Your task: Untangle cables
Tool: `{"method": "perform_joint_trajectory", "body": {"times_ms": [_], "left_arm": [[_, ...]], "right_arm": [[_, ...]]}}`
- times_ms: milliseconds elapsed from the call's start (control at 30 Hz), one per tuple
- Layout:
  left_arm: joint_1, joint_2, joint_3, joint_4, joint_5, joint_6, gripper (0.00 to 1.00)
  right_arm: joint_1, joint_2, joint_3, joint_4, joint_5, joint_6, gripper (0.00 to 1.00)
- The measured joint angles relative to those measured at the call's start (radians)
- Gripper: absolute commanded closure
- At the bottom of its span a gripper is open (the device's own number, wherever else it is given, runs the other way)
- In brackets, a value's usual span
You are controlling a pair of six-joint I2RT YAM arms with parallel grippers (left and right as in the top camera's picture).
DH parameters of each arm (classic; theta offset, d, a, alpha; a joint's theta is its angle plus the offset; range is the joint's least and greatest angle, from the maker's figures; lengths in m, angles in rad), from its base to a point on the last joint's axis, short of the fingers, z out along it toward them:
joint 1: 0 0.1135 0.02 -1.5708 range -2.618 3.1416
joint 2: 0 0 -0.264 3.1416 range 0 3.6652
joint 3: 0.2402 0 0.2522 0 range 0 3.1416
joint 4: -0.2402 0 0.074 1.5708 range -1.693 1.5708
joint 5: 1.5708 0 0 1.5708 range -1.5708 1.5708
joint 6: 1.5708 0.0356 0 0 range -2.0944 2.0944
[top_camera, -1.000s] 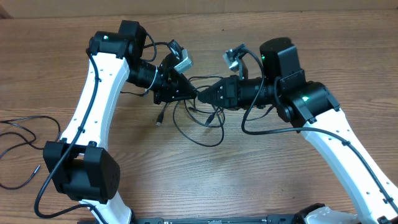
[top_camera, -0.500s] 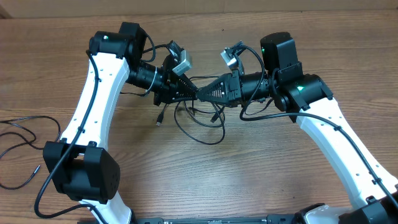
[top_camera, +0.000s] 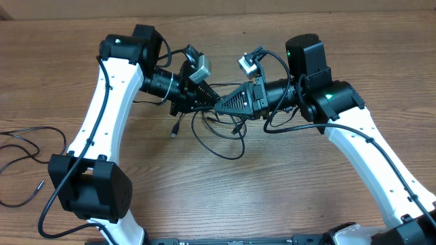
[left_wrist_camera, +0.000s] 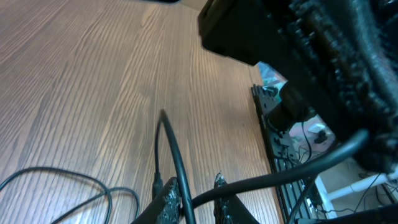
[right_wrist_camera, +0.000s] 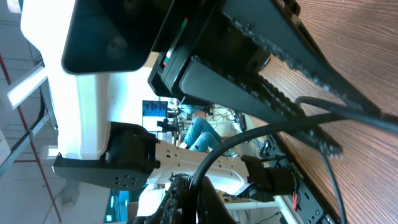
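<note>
Stray cable (top_camera: pixel 34 128): thin black cord, far left of the wooden table (top_camera: pixel 286 197). It lies flat in loose curves, well apart from both grippers, with a small plug end lower down near the left arm's base.
Left arm (top_camera: pixel 102 116): white links and black joints, rising from the near edge and bending right toward the table's middle.
Left gripper (top_camera: pixel 208 101): points right, tip to tip with the other gripper. In the left wrist view its fingers (left_wrist_camera: pixel 169 198) stand a little apart, with two strands running out of the gap. Whether they pinch those strands cannot be told.
Cables (top_camera: pixel 228 124): black tangle just under and between the two gripper tips. One wide loop sags onto the wood toward the near side, and a plug end lies just left of the loop.
Right gripper (top_camera: pixel 221 105): points left, raised above the table. Its fingers (right_wrist_camera: pixel 177 194) are pressed together on a strand of the cables, which rises from between them.
Right arm (top_camera: pixel 354 143): white and black, reaching in from the near right corner.
</note>
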Motion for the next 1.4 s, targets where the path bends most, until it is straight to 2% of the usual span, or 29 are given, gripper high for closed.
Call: {"method": "perform_joint_trajectory", "body": {"times_ms": [100, 200, 433, 467, 600, 733, 800, 833, 900, 1133, 1400], "left_arm": [[-0.014, 0.0, 0.0, -0.003, 0.005, 0.005, 0.83], [-0.027, 0.0, 0.0, -0.003, 0.003, 0.015, 0.95], [-0.031, 0.0, 0.0, -0.01, -0.045, 0.028, 0.96], [-0.031, 0.001, 0.0, -0.013, -0.054, 0.029, 0.96], [-0.031, 0.002, 0.0, -0.021, -0.079, 0.04, 0.95], [-0.031, 0.002, 0.0, -0.01, -0.104, 0.04, 0.96], [-0.031, 0.002, 0.0, 0.004, -0.129, 0.022, 0.95], [-0.031, 0.002, 0.0, 0.013, -0.142, 0.01, 0.96], [-0.031, 0.002, 0.0, 0.03, -0.173, -0.027, 0.95], [-0.031, 0.002, 0.0, 0.101, -0.264, -0.191, 0.95], [-0.031, 0.002, 0.0, 0.153, -0.254, -0.357, 0.96]], "right_arm": [[0.0, 0.0, 0.0, 0.0, 0.008, 0.003, 0.96], [0.0, 0.0, 0.0, -0.001, 0.045, 0.003, 0.96], [-0.002, 0.0, 0.0, -0.019, 0.159, 0.003, 0.93], [-0.004, 0.0, 0.0, -0.027, 0.178, 0.003, 0.89], [-0.016, 0.0, 0.001, -0.087, 0.294, 0.001, 0.59], [-0.018, 0.0, 0.002, -0.149, 0.412, 0.006, 0.36], [-0.018, 0.0, 0.002, -0.183, 0.482, 0.002, 0.15], [-0.018, 0.0, 0.002, -0.197, 0.514, 0.002, 0.08], [-0.019, 0.0, 0.002, -0.224, 0.591, 0.001, 0.0], [-0.019, 0.0, 0.002, -0.273, 0.858, 0.006, 0.0], [-0.019, 0.0, 0.002, -0.297, 1.038, 0.006, 0.0]]}}
